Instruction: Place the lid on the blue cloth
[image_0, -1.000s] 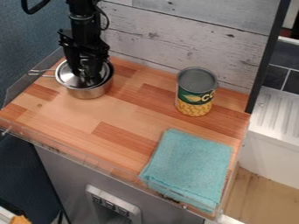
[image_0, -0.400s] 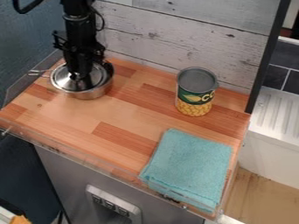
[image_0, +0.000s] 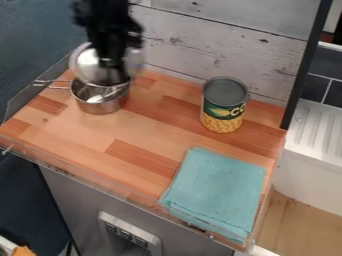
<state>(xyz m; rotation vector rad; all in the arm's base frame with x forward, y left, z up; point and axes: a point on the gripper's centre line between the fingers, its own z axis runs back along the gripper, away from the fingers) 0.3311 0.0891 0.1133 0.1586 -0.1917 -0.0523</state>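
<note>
Camera view: at upper left, pointing down, a blurred black gripper (image_0: 112, 70), pinching the lid (image_0: 85, 65). Up off most of the pot (image_0: 99, 106), tilted, above and behind its opening; whether touching the far rim, too blurred to tell. Beneath, upright on the wooden tabletop (image_0: 140, 135), the pot, with its handle out to the left. Well apart, at the near right corner, the folded blue cloth (image_0: 215, 187). Behind the cloth, near the wall (image_0: 194, 50), an upright can (image_0: 224, 107).
</note>
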